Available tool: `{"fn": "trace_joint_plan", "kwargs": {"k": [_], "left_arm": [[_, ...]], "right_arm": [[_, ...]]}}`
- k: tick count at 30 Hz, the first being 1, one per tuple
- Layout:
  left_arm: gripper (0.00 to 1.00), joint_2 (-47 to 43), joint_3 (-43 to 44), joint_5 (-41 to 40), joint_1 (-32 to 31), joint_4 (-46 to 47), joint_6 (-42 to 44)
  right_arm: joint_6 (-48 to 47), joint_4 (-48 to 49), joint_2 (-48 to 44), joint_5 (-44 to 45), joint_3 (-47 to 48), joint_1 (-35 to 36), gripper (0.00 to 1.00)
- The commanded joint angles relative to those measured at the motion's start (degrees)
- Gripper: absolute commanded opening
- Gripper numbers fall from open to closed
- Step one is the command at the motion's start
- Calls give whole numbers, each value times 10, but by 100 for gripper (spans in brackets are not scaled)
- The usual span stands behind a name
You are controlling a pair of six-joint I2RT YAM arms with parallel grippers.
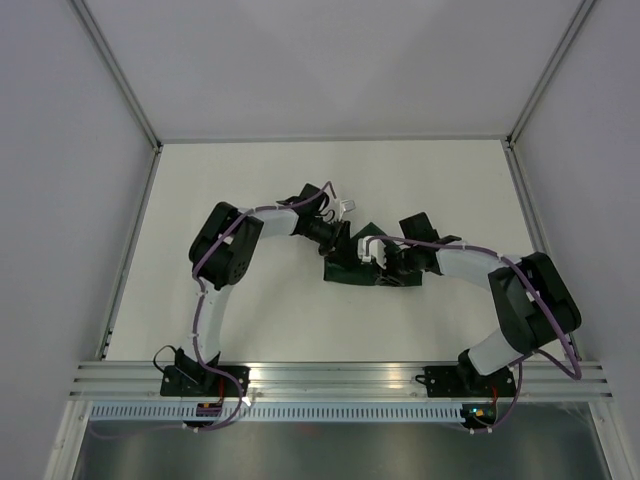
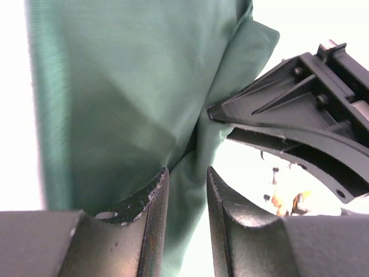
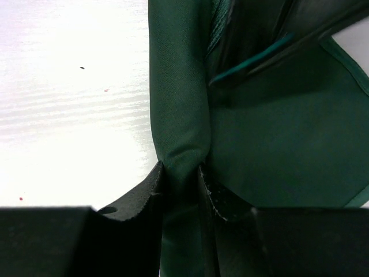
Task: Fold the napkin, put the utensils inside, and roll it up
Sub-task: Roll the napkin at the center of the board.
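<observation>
A dark green cloth napkin (image 1: 345, 270) is found bunched near the middle of the white desk (image 1: 420, 180), with both arms reached in over it. A thick fold is clamped in the right pincer (image 3: 180, 170), whose jaws are pressed against it. Another fold is seen between the parted jaws of the left pincer (image 2: 187, 172); whether it is pinched there cannot be told.

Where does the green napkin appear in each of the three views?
Top external: napkin at the middle of the white table.
Left wrist: napkin fills left and centre.
Right wrist: napkin fills centre and right.
Shared landmark: white table, left of it in both wrist views.
</observation>
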Motion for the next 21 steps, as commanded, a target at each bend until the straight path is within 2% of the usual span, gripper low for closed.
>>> {"fn": "trace_joint_plan", "kwargs": {"k": [1, 7, 15, 17, 21], "left_arm": [[38, -68, -43, -49, 28, 82, -87], [37, -171, -160, -127, 54, 238, -140], [45, -301, -327, -270, 59, 473, -158], [46, -334, -373, -292, 58, 513, -153], [46, -391, -422, -375, 34, 543, -72]], "right_arm": [[-30, -112, 45, -33, 20, -19, 10], [-58, -185, 100, -67, 76, -43, 9], [-97, -289, 185, -102, 157, -73, 9], [-103, -303, 199, -106, 174, -79, 9], [-117, -350, 245, -115, 204, -88, 9]]}}
